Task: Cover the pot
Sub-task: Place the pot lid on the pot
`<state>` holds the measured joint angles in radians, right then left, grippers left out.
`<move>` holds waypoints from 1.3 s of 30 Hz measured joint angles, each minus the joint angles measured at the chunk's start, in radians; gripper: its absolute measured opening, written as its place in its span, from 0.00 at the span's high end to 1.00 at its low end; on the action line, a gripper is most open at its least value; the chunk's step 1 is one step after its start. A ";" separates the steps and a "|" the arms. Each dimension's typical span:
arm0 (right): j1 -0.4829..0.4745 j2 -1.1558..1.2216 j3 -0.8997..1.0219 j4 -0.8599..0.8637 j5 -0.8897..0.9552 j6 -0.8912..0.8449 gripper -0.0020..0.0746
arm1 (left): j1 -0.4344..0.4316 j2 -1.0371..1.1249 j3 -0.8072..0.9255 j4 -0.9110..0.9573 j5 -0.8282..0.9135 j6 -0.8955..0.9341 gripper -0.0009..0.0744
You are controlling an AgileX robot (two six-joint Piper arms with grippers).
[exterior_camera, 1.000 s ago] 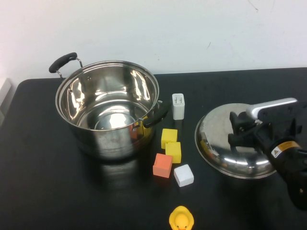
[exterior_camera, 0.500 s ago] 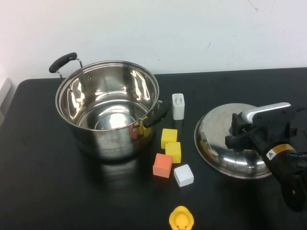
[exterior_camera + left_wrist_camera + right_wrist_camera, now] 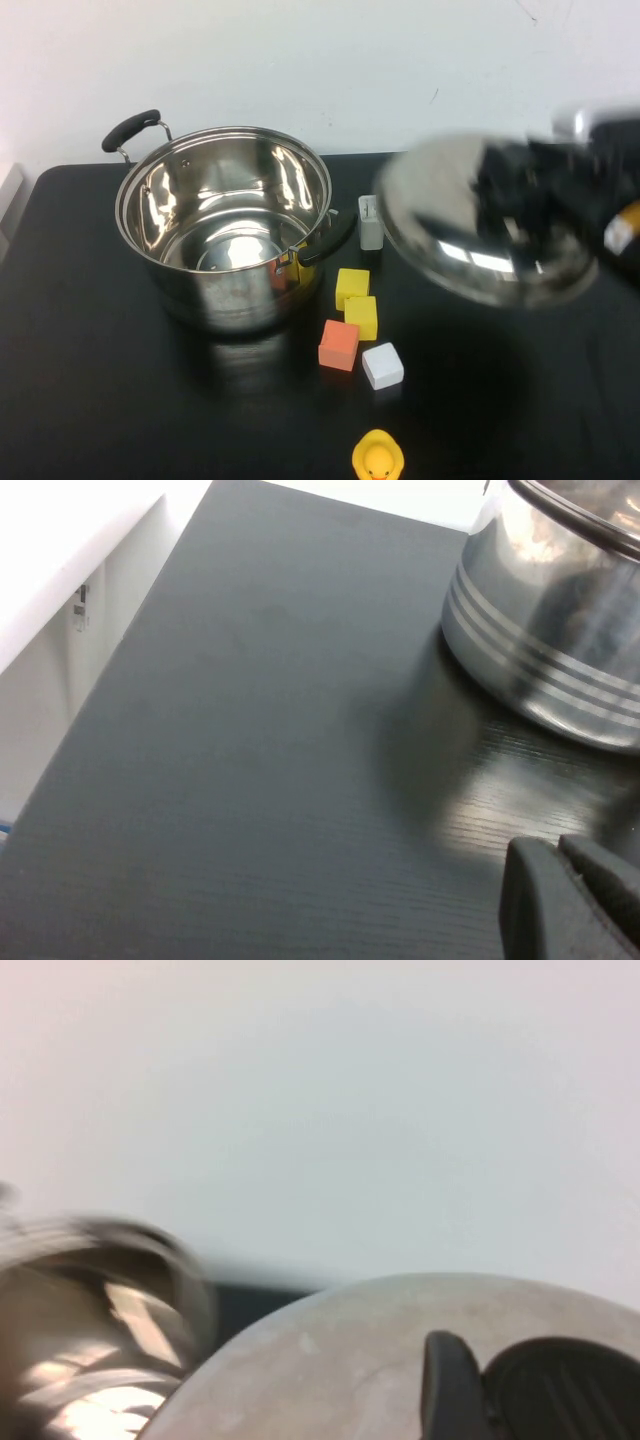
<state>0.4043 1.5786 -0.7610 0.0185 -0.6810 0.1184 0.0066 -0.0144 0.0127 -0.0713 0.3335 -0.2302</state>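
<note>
The pot (image 3: 230, 295), a large shiny steel stockpot with black side handles, stands open and empty at the table's back left. It also shows in the left wrist view (image 3: 560, 630) and blurred in the right wrist view (image 3: 90, 1330). My right gripper (image 3: 530, 190) is shut on the black knob (image 3: 560, 1390) of the domed steel lid (image 3: 450, 225). It holds the lid in the air, to the right of the pot and above the table. My left gripper (image 3: 570, 880) is shut and empty, low over the table well in front of the pot; it is out of the high view.
A white block (image 3: 369, 228) stands between the pot and the lid. Two yellow cubes (image 3: 352, 287), an orange cube (image 3: 339, 345) and a white cube (image 3: 383, 365) lie in front of it. A yellow duck (image 3: 378, 458) sits at the front edge. A white wall stands behind.
My right gripper has lifted the lid off the table and carried it up and left towards the pot. The pot and the small objects have not moved.
</note>
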 joint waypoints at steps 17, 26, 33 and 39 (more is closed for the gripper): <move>0.206 0.343 -0.833 -0.846 0.458 0.744 0.52 | 0.000 0.000 0.000 0.000 0.000 -0.004 0.99; 0.263 0.576 -1.077 -0.970 0.464 0.846 0.52 | 0.000 0.000 0.000 0.000 0.000 -0.002 0.99; 0.303 0.651 -1.116 -1.006 0.469 0.859 0.52 | 0.000 0.000 0.000 0.000 0.000 -0.002 0.99; 0.313 0.662 -1.116 -1.009 0.536 0.859 0.52 | 0.000 0.000 0.000 0.000 0.000 -0.002 0.99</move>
<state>0.7176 2.2406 -1.8773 -0.9901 -0.1449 0.9773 0.0066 -0.0144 0.0127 -0.0713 0.3335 -0.2324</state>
